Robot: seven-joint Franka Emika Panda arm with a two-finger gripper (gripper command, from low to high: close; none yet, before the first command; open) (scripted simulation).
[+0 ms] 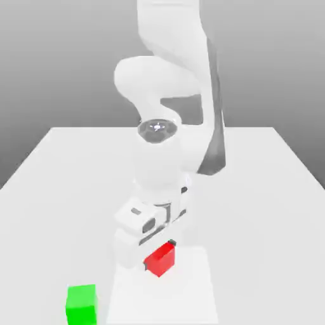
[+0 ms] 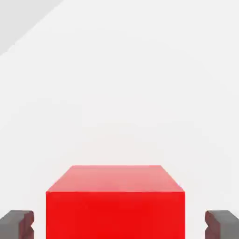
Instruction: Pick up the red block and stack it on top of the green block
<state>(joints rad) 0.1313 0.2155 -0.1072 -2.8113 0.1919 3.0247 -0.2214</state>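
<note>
Hand view: claw point(image 2: 119, 224) fingers point(image 2: 16, 224) flanking the red block point(image 2: 115, 205), grip uncertain.

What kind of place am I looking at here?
Probably a computer-simulated test bench, not a real room: a plain white table, a blank grey backdrop, and two flat-coloured cubes, the red block and the green block.

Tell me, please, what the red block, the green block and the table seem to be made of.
Red block: looks like solid matte plastic or painted wood; flat even colour, no gloss, sharp edges.
Green block: seemingly the same material; plain bright faces without shine or grain.
Table: smooth white matte surface, maybe laminate; no texture or seams visible.
As these are rendered pictures, the true material stays open.
</note>
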